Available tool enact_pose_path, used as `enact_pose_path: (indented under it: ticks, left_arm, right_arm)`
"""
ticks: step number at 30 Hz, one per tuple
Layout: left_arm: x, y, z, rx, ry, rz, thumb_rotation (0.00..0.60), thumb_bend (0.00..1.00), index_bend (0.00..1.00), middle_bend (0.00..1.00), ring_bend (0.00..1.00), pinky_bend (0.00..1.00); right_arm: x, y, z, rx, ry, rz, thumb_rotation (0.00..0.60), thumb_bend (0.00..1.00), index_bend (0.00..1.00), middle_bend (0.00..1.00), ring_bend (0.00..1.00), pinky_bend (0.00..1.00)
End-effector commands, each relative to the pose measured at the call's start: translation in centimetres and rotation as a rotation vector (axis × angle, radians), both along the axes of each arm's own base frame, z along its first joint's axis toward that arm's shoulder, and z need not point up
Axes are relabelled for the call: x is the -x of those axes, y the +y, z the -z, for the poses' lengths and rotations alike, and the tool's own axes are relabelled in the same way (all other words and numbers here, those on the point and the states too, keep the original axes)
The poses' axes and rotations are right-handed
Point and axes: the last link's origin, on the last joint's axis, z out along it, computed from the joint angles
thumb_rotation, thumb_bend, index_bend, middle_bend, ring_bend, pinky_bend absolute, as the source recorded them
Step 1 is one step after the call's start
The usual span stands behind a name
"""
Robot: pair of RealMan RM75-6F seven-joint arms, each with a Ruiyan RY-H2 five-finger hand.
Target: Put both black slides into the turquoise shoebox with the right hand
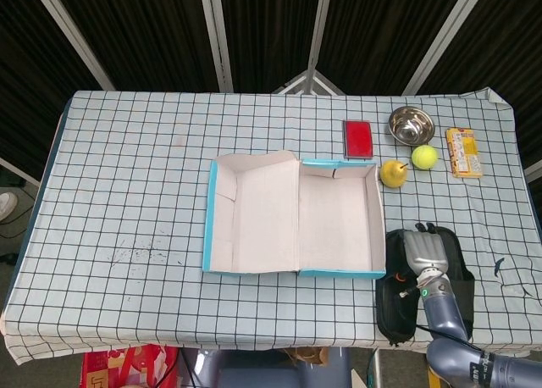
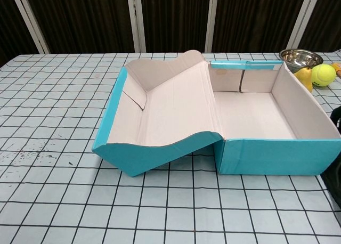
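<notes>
Right hand (image 1: 426,254) rests on the black slides (image 1: 396,295) just right of the turquoise shoebox (image 1: 292,214); whether it grips them is unclear; no print legible on the yellow packet (image 1: 464,152).

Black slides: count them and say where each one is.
2. Both lie right of the turquoise shoebox: near slide beside its wall, far slide beyond, the right hand over them.

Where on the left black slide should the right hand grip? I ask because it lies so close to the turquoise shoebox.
Probably the strap, midway along the left black slide, from above. The slide lies flat, lengthwise beside the open turquoise shoebox, so a sideways approach from that wall looks cramped. The right hand already sits over the pair; whether it grips anything is unclear.
</notes>
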Motion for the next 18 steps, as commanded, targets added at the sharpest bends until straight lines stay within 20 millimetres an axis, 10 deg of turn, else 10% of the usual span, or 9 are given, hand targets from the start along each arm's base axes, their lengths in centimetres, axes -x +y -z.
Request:
enact_pose_path:
  ticks: [1,18]
  left_arm:
    - [0.0,0.0,0.0,-0.001,-0.002,0.000,0.600,0.81,0.22,0.10,0.06,0.14]
    - [0.1,-0.1,-0.1,-0.002,-0.009,0.000,0.600,0.81,0.22,0.10,0.06,0.14]
  right_arm:
    - [0.0,-0.1,0.0,-0.005,0.008,0.001,0.600,0.24,0.50,0.54,0.23,0.00]
    - [-0.7,-0.4,-4.4,0.085,-0.009,-0.059,0.600,0.35,0.54,0.62,0.29,0.00]
